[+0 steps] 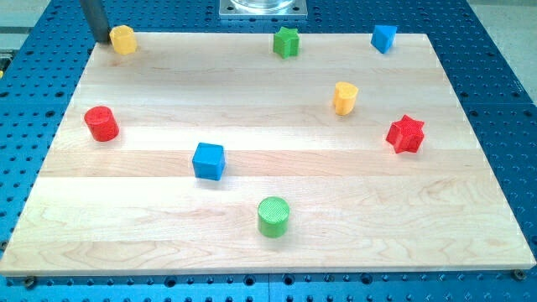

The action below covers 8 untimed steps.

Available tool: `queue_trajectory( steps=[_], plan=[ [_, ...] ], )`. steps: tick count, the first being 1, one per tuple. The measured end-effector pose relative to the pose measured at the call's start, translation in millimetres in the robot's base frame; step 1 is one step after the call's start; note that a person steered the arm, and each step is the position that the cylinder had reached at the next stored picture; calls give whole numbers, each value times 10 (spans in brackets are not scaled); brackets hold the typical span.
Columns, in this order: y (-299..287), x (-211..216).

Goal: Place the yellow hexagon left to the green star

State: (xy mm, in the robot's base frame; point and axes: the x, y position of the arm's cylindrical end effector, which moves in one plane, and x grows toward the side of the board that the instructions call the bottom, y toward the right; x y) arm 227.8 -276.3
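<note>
Pushing yellow hexagon (123, 39), just right of my tip (101, 40), toward green star (286, 42). Rod only, no claw. Stay centred; stop short.

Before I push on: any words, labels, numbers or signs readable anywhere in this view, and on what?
None: no text, number or sign shows on the wooden board, the blue perforated table, the metal plate at the view's top, or any block, including the yellow hexagon and green star.

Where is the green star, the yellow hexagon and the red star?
green star (286, 41), camera view, its top face.
yellow hexagon (123, 39), camera view, its top face.
red star (406, 132), camera view, its middle.
</note>
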Motion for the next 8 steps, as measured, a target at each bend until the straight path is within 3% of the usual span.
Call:
queue_trajectory(
  steps=[1,3,4,5,6,7,8],
  plan=[
    [476,513],
    [-280,157],
    [414,-256],
    [1555,-81],
    [1458,-242],
    [905,-362],
    [590,237]
  ],
)
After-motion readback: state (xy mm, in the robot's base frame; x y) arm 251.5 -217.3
